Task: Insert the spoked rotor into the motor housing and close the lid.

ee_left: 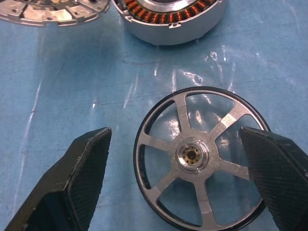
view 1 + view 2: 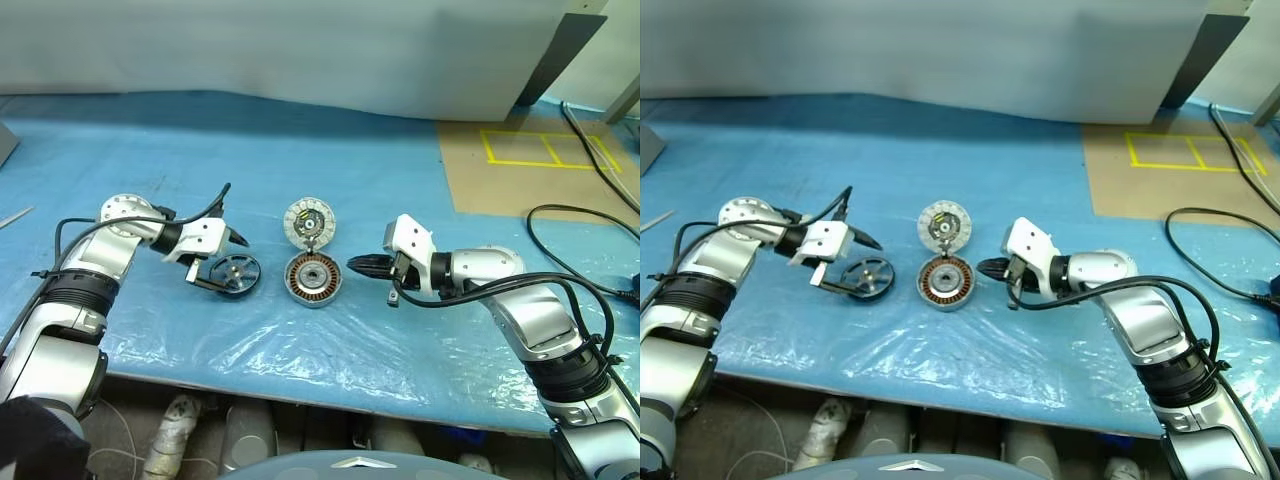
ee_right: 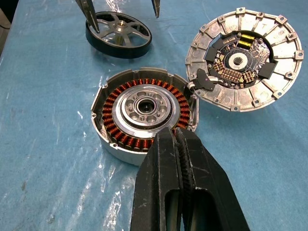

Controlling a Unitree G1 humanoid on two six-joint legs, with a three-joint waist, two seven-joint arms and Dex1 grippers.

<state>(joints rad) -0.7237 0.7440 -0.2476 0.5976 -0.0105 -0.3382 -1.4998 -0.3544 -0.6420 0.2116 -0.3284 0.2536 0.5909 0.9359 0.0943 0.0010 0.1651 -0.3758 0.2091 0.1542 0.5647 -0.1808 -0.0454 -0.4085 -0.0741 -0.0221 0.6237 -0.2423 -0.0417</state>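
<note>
Left wrist view puts the spoked rotor (image 1: 199, 156) flat on the blue-covered tabletop (image 1: 57, 96), a dark-rimmed wheel with silver spokes and a small brass-coloured hub. It is a good deal larger than a tiny ring, nearly as wide as the housing. The left hand (image 2: 220, 260) hangs over it with fingers spread wide, one black pad on each side of the rim. One fingertip (image 1: 272, 163) looks just beside or over the rim edge; contact cannot be confirmed. Nothing is held.

Step in hand, by my reading: the pick-up of the rotor, approach done, grasp not yet made. Next move calls for lowering a little, closing across the rim, then lifting level and carrying it to the housing.

The motor housing (image 3: 144, 113) lies just beyond the rotor, toward the middle of the tabletop, open side up, copper windings ringing a silver core with a dark centre hole. Seating the rotor will need its hub centred over that hole.

The right hand (image 3: 180, 144) has its fingers pressed together, holding nothing, tip well above the height of the housing's near wall and not touching it.

Farthest, the lid (image 3: 245, 60) lies with its segmented whitish face up, its rim touching the housing at what looks like a hinge point. Closing waits on the rotor.
</note>
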